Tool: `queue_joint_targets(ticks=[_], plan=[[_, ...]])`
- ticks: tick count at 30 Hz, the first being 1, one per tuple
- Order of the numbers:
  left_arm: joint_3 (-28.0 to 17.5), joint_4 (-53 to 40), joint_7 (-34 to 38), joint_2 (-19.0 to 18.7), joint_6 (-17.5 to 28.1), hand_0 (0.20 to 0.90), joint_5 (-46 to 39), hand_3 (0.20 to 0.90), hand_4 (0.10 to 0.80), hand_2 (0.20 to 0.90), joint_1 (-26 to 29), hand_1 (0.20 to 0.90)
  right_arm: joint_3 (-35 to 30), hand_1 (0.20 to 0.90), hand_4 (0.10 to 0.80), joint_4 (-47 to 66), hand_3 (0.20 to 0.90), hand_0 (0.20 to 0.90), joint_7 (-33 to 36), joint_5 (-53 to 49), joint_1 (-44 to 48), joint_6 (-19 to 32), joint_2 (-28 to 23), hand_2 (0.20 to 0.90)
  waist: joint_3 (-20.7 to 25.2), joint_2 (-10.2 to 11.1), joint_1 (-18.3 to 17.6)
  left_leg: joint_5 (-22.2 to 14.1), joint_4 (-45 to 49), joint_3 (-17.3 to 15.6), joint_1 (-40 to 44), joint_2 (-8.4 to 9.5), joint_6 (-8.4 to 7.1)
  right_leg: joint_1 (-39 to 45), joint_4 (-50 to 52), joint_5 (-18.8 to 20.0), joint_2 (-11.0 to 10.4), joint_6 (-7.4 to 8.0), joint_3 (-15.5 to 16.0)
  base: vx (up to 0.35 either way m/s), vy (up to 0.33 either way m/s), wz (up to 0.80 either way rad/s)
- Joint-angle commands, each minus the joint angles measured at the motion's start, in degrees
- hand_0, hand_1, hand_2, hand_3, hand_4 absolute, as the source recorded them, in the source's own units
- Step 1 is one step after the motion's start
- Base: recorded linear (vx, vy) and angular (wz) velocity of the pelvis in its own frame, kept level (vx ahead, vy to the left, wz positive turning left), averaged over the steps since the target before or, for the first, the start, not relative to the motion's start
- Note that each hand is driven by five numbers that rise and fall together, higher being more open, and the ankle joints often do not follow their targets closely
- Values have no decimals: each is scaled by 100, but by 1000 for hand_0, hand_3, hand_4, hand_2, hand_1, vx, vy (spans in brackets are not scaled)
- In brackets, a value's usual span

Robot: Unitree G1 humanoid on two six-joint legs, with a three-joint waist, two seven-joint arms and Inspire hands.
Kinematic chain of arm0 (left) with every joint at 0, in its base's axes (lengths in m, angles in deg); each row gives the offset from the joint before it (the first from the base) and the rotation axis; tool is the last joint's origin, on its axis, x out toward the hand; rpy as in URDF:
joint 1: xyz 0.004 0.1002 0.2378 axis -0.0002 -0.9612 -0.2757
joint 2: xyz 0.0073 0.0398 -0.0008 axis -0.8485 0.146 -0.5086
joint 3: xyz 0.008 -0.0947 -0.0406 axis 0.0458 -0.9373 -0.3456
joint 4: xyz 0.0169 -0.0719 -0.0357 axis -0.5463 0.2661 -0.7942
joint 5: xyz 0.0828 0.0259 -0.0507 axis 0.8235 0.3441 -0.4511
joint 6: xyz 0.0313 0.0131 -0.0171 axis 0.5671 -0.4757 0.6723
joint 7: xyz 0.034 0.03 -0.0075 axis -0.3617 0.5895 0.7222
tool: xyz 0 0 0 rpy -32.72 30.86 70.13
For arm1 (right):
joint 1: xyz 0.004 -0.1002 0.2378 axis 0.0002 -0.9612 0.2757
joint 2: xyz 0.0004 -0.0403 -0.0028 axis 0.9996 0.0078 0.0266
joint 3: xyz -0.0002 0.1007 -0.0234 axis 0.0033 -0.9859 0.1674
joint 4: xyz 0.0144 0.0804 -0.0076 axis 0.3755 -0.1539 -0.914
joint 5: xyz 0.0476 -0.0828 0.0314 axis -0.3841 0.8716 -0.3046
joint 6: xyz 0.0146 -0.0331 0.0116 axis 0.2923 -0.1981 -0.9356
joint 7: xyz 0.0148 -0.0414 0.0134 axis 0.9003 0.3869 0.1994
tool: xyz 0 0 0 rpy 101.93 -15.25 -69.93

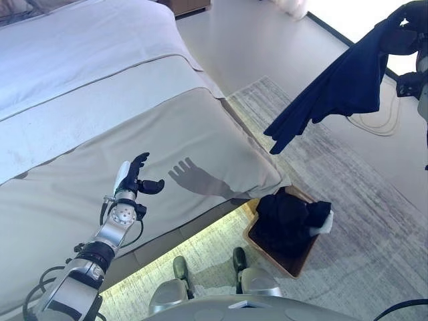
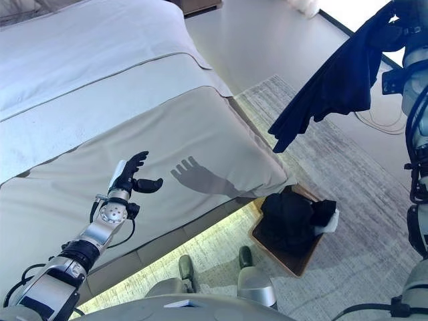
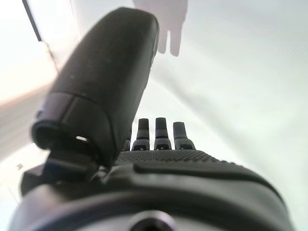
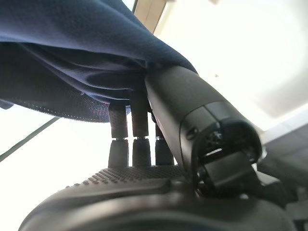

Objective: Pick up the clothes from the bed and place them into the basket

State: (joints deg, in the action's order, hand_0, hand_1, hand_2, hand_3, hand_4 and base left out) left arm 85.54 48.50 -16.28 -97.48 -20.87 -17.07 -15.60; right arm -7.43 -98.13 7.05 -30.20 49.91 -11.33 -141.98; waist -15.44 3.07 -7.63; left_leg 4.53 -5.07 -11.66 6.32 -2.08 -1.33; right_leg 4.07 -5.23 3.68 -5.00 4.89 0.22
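The right robot hand (image 1: 404, 30) pinches a dark navy garment (image 1: 334, 87) high above the rug, up and away from the basket (image 1: 289, 231), which already holds dark clothes. The left robot hand (image 1: 134, 179) hovers relaxed and empty over the bed (image 1: 100, 100); no clothes show there. Open floor surrounds the basket beside the bed's corner.
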Motion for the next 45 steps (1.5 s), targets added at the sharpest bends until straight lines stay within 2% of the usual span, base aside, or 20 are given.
queue_joint_targets(ticks=[1,13,22,25,35,45], plan=[[219,327,110,-22,518,900,290,900,800,900,137,900,-109,300,100,402,200,300,265,-98,47,557,-528,300,1221,30,12,-465,7,266,25,76,-1,-250,197,167,303,-22,-24,-8,-32,-19],[136,527,119,252,458,900,473,900,800,900,194,900,-246,300,100,875,200,300,-419,-25,-623,366,-40,300,1201,-45,-166,-479,7,128,55,59,-2,-279,134,212,362,-32,-152,-3,-21,-13],[31,647,120,346,459,900,587,900,800,900,193,900,-317,300,100,1188,200,300,-870,539,-1382,73,723,300,1112,-141,-245,-475,7,68,11,57,3,-354,149,225,371,-25,-180,-3,-3,-5],[6,649,226,395,454,900,540,900,800,900,188,900,-307,300,100,1220,200,300,-987,692,-1902,-308,1170,300,1056,-161,-295,-467,7,25,8,53,19,-382,169,229,389,-31,-211,0,0,0],[34,415,422,466,344,900,556,900,800,900,84,900,-578,300,100,-3,200,300,-386,1040,-3253,-157,2036,300,907,-253,-289,-451,7,-59,30,15,57,-399,218,238,384,-20,-184,0,0,0],[153,323,338,342,387,900,592,900,800,900,54,900,-917,300,100,-1289,200,300,145,1207,-3677,294,2058,300,854,-319,-219,-443,7,-4,29,20,67,-383,202,266,367,11,-144,-2,-3,0]])
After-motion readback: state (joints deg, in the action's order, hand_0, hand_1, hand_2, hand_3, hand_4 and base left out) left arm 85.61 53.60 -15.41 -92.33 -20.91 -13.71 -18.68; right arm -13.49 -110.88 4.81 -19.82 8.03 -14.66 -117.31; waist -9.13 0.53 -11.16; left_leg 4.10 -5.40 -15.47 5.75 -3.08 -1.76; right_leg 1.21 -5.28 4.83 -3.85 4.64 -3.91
